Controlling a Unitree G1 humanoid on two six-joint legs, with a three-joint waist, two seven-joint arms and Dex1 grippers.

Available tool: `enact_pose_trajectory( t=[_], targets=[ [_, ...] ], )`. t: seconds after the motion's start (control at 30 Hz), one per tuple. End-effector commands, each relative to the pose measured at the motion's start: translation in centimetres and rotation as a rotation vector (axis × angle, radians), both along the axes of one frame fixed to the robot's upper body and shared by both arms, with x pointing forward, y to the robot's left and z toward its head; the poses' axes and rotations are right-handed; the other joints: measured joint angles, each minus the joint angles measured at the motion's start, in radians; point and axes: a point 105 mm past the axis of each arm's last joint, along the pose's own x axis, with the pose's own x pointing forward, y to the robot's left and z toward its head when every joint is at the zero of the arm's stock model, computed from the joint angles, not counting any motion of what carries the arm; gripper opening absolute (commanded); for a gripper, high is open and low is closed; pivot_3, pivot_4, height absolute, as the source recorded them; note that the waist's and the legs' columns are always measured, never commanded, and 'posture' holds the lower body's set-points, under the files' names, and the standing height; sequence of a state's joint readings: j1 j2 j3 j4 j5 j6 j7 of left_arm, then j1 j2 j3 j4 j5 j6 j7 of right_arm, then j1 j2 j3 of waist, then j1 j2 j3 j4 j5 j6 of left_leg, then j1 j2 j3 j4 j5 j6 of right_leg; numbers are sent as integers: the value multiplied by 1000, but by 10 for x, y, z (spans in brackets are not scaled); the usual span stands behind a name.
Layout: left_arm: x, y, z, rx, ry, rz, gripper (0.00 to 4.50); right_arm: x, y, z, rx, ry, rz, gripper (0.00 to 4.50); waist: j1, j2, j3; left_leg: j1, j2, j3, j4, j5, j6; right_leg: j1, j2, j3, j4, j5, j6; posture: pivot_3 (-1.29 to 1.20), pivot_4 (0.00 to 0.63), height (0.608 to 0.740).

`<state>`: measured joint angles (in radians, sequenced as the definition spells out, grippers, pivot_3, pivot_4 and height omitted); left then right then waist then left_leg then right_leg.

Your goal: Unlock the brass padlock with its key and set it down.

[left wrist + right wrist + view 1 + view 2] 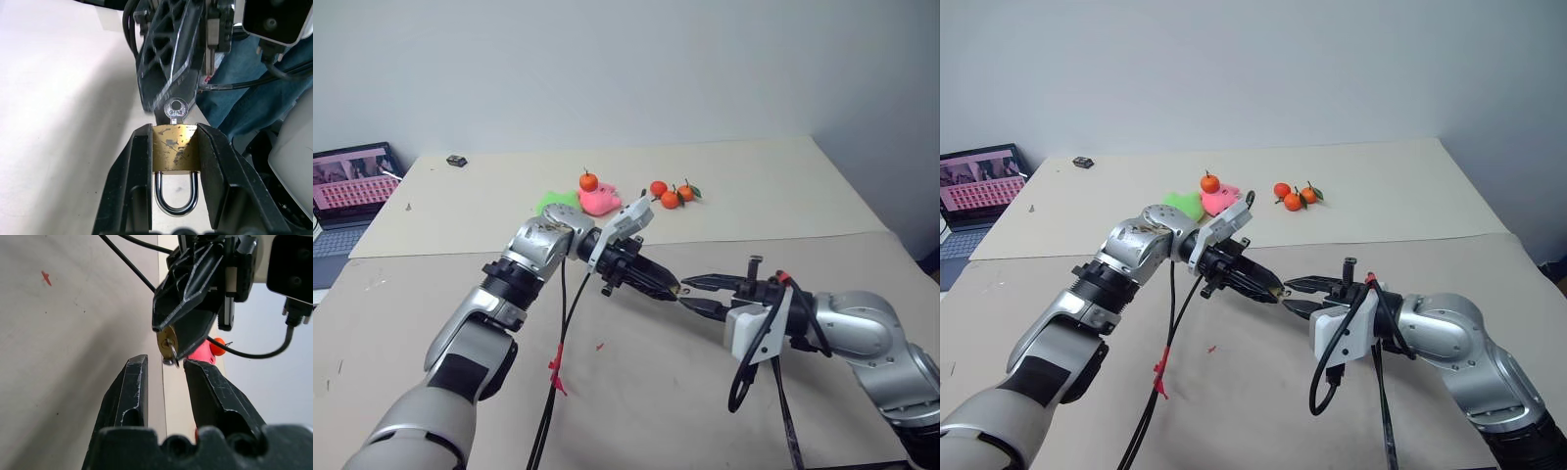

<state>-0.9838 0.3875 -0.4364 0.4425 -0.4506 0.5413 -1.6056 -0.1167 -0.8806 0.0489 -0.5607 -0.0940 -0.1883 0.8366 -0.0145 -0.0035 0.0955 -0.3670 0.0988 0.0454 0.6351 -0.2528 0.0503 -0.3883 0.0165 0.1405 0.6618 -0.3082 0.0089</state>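
The brass padlock (175, 147) is clamped by its sides between the fingers of my left gripper (672, 291), held up over the table. Its silvery shackle (176, 198) is closed and points back toward the wrist. A small silver key (176, 108) sticks out of the lock's far end. My right gripper (164, 360) faces the left one tip to tip. Its fingers (707, 281) are open, and the key's round head (172, 358) sits just past their tips, not pinched.
At the back of the table lie several oranges (671, 194), a pink toy (599, 202) with an orange on it, and a green piece (558, 199). A laptop (352, 186) stands at the far left. Black cables (558, 352) hang below both arms.
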Motion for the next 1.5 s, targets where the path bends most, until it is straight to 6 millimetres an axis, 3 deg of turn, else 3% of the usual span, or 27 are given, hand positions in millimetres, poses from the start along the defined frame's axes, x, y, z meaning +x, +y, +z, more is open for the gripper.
enact_pose_trajectory(
  t=[0.03, 0.67, 1.0, 1.5],
  targets=[
    [2, -2, 14, -23, -54, -19, 812, -7, 2, 13, 6, -55, 35, 1594, 0, 0, 0, 0, 0, 0, 0, 0, 0, 0, 0, 0, 0, 0, 0, 0, 150, 661],
    [6, -5, 9, -19, -72, -7, 812, -9, 5, 24, 22, -67, 48, 1594, 0, 0, 0, 1, 0, 0, -1, 0, 0, 1, 0, 0, 0, 0, 0, 0, 150, 661],
    [7, -8, 9, -20, -74, -9, 812, -9, 9, 17, 27, -48, 45, 1594, 0, 0, 0, 1, 0, -1, -1, 0, 0, 1, 0, 0, 0, 0, 0, 0, 150, 661],
    [13, 4, 6, 10, -76, 30, 812, 3, 2, 18, 57, -28, 15, 1594, 0, 1, 0, 1, -1, -1, -1, 0, 0, 1, 0, 0, 0, 0, 0, 0, 150, 661]
  ],
)
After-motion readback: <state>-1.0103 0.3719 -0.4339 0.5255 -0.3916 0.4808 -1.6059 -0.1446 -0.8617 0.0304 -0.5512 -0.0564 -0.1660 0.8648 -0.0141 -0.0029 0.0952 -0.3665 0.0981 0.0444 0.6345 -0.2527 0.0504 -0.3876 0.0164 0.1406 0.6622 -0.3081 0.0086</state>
